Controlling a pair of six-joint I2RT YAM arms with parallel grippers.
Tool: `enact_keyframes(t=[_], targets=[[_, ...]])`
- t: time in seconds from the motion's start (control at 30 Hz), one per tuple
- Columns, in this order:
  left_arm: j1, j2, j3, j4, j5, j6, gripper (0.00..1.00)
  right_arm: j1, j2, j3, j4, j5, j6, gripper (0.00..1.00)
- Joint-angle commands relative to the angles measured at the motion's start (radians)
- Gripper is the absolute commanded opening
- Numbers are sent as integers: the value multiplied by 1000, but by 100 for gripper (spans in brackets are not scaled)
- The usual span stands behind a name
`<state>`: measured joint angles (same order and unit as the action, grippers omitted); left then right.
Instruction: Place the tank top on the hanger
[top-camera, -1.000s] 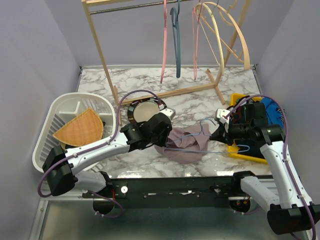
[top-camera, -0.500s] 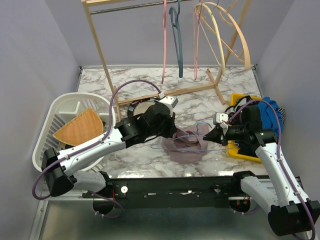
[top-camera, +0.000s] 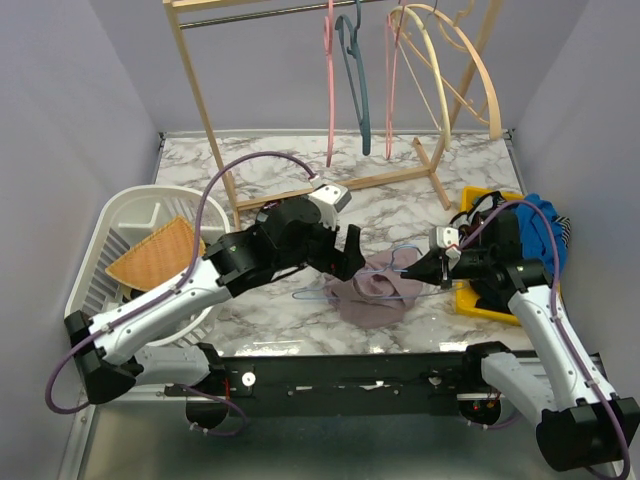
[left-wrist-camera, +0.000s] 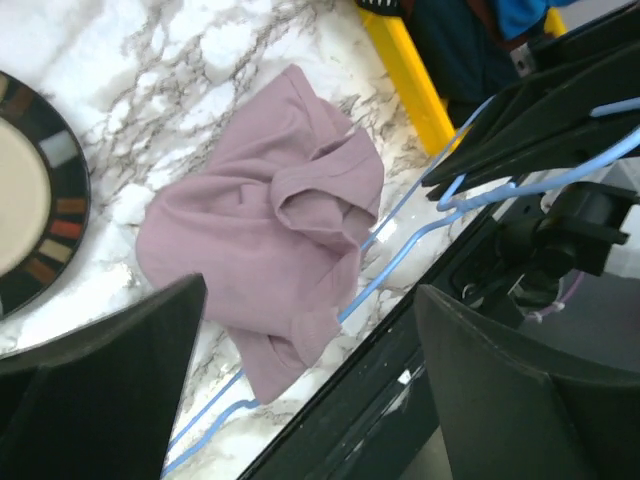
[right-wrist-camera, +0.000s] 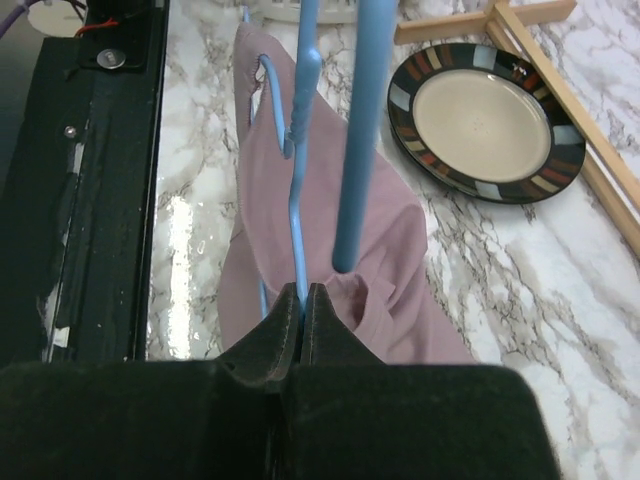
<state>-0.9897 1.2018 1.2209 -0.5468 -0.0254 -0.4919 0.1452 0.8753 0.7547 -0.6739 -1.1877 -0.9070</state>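
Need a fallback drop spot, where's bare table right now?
Bare marble: behind the rack's base rail, and a near-edge strip left of the tank top. Crowded: centre, where the open left gripper hovers by the tank top and the right gripper pinches the hanger; white basket fills the left, yellow bin the right.

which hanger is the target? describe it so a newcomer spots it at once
On the marble table, front centre, lies a crumpled mauve tank top. The hanger is the thin light-blue wire one held low against it, pinched by the right tool. The pink hanger and teal hanger, by contrast, hang from the wooden rack behind.
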Motion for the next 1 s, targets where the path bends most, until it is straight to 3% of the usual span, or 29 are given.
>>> enact_keyframes(t=[0.0,0.17,0.3,0.57,0.67,0.73,0.87,0.97], targets=[[23,-117,81,-139,12,234,99,7,7,69,-84,-104,-76,1],[25,-205,-33,-101,192,433,99,10,22,86,-154,-131,-168,1],[25,-170,-96,-27,335,515,99,11,56,121,-255,-103,-256,1],[8,8,-64,36,374,599,96,14,105,138,-293,-69,-265,1],[-7,63,-46,39,339,609,91,14,110,133,-277,-66,-241,1],[-10,85,-40,36,314,607,81,14,110,127,-260,-61,-227,1],[-10,91,-89,44,275,601,75,14,108,121,-250,-53,-204,1],[-10,61,-147,67,279,593,61,14,108,121,-250,-47,-196,1]])
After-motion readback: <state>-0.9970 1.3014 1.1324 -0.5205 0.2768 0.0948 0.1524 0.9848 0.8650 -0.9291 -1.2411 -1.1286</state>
